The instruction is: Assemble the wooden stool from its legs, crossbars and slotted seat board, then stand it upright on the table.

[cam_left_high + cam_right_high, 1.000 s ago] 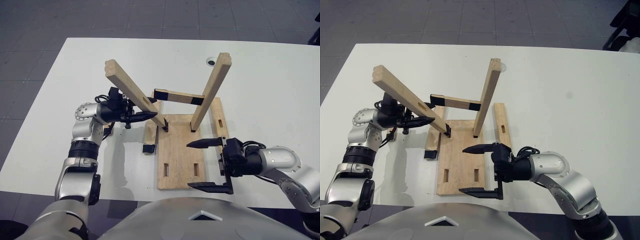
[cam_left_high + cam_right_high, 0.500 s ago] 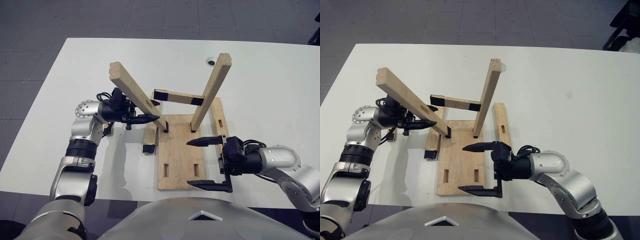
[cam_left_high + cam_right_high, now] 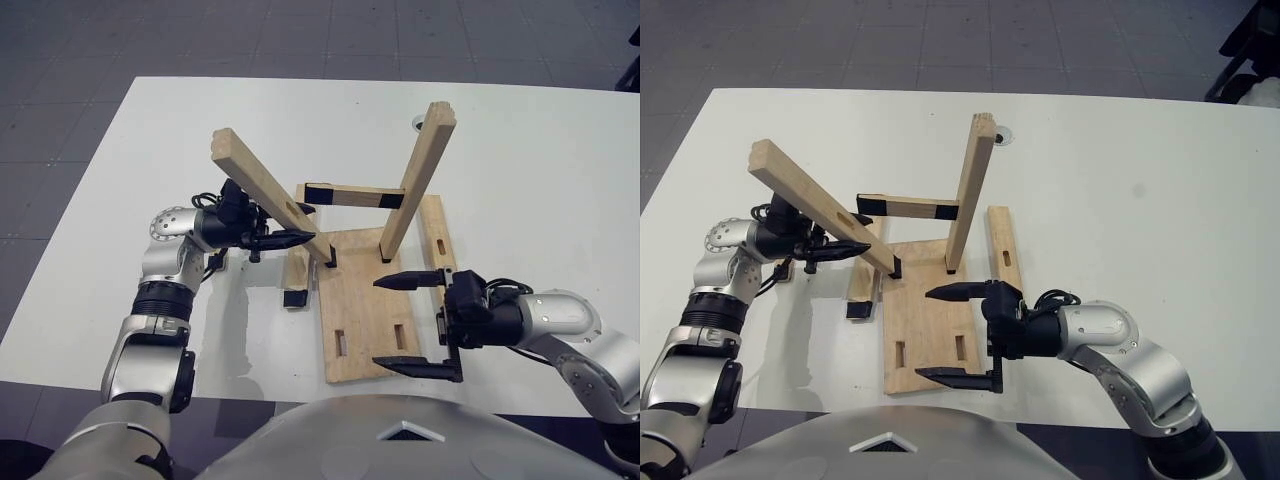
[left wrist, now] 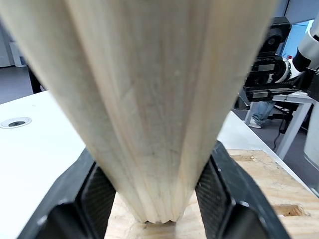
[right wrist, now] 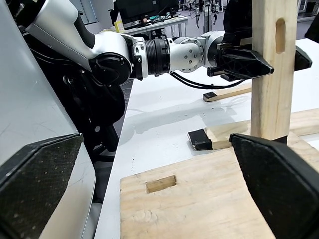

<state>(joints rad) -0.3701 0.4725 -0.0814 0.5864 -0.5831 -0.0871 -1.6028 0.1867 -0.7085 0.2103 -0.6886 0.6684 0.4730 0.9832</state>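
The slotted seat board [image 3: 362, 312] lies flat on the table, slightly turned. Two wooden legs stand in its far slots: the left leg [image 3: 262, 190] leans far to the left, the right leg [image 3: 418, 175] leans a little right. A crossbar [image 3: 350, 195] with black ends juts from the right leg, its left end free. My left gripper [image 3: 297, 238] is shut on the left leg's lower part; the leg [image 4: 149, 99] sits between the black fingers [image 4: 97, 194]. My right gripper [image 3: 377, 323] is open wide at the board's near right part, one finger over the board [image 5: 199, 209], one at its near edge.
A loose leg [image 3: 436, 236] lies flat along the board's right side. Another loose piece [image 3: 294, 278] with a black end lies by its left side. A round cable hole [image 3: 421, 123] sits in the white table [image 3: 540, 180] behind the right leg.
The board with its legs and crossbar has turned a little, its near end swinging to the right. The left gripper stayed shut on the left leg; the right gripper barely moved.
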